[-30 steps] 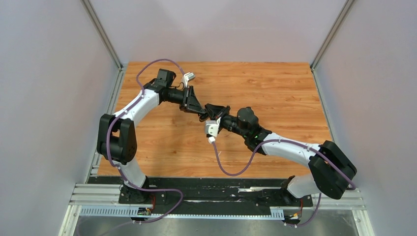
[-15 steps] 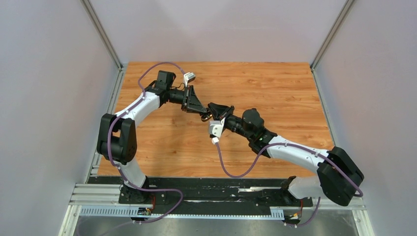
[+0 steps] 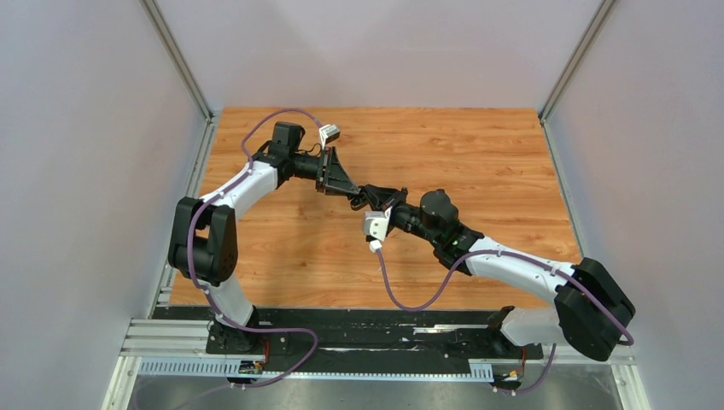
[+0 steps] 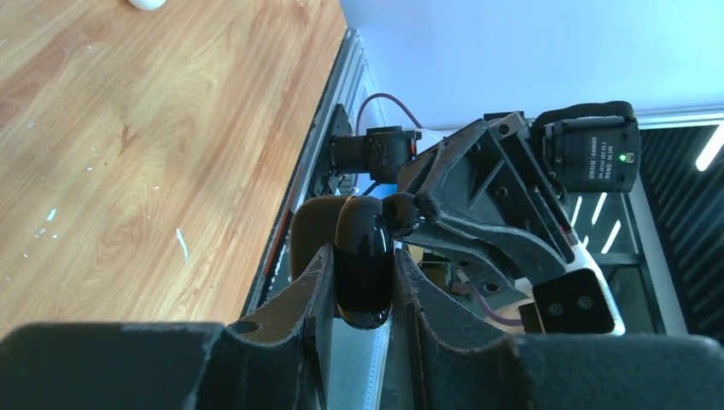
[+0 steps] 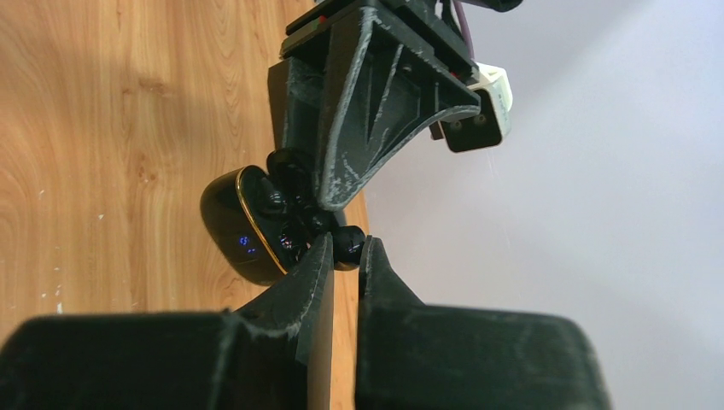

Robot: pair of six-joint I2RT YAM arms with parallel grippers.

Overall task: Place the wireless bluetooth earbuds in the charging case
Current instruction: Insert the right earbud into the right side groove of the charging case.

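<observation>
My left gripper (image 4: 364, 254) is shut on a glossy black charging case (image 4: 364, 265) and holds it in the air over the middle of the table (image 3: 512, 162). In the right wrist view the case (image 5: 243, 226) is open, with a gold rim and small blue lights. My right gripper (image 5: 348, 249) is shut on a tiny black earbud (image 5: 348, 239) right at the case's open cavity. The two grippers meet tip to tip in the top view, left (image 3: 352, 199) and right (image 3: 369, 198). Another black earbud is in the open case.
A small white rounded object (image 4: 147, 3) lies on the wooden table at the upper edge of the left wrist view. Grey walls enclose the table on three sides. The right arm's purple cable (image 3: 401, 295) hangs low over the table.
The right arm's elbow has swung out to the right and its wrist has shifted slightly. Both grippers stay together at mid-table with the case and earbud held.
</observation>
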